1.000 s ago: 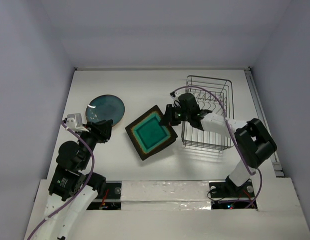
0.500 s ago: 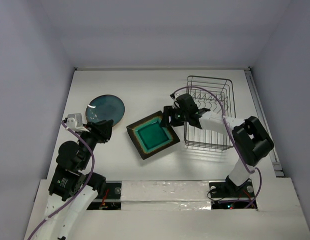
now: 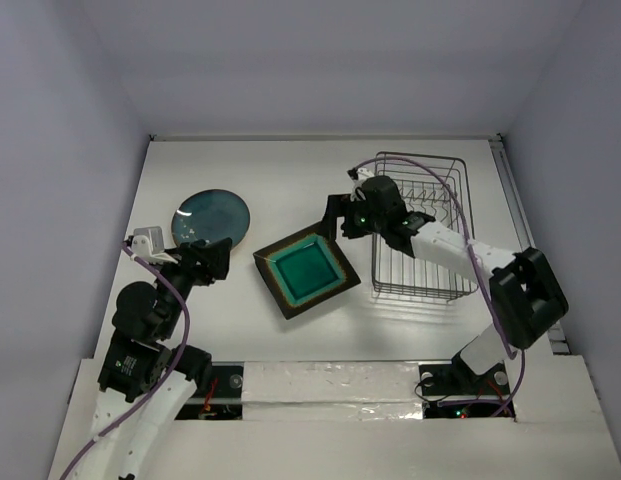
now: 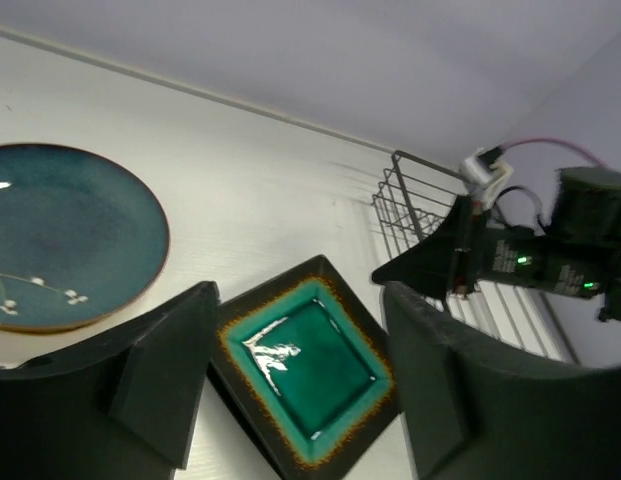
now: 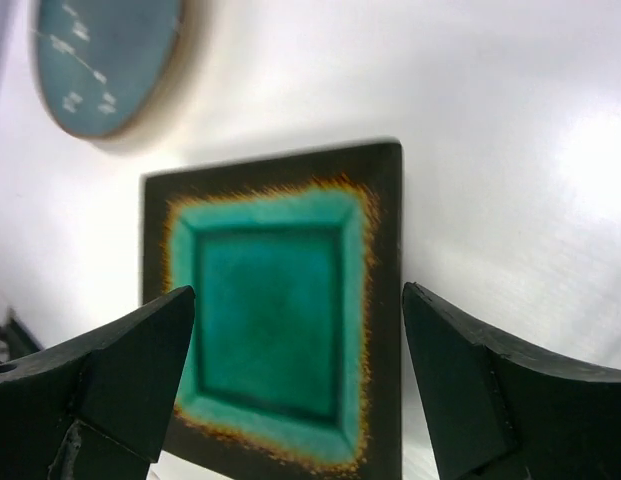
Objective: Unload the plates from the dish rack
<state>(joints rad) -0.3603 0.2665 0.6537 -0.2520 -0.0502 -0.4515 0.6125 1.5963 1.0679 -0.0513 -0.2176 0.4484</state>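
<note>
Flat on the table lies the square teal dark-rimmed plate (image 3: 306,270) (image 4: 308,368) (image 5: 275,320), with nothing gripping it. My right gripper (image 3: 340,220) (image 5: 295,300) hovers open above its far corner, jaws wide apart and empty. The round teal plate (image 3: 210,218) (image 4: 60,235) (image 5: 105,60) rests at the left. My left gripper (image 3: 216,262) (image 4: 300,330) stands open between the two plates, empty, facing the square one. The grey wire dish rack (image 3: 420,225) (image 4: 415,205) stands at the right, partly covered by my right arm. Only wire shows in it.
The back wall runs close behind the rack and the round plate. A raised rail (image 3: 525,230) edges the table's right side. My right arm (image 3: 440,245) stretches across the rack's whole width.
The square plate was held tilted by my right gripper; it now lies flat. The right gripper opened and drew back up and away from it. The left gripper's jaws opened too.
</note>
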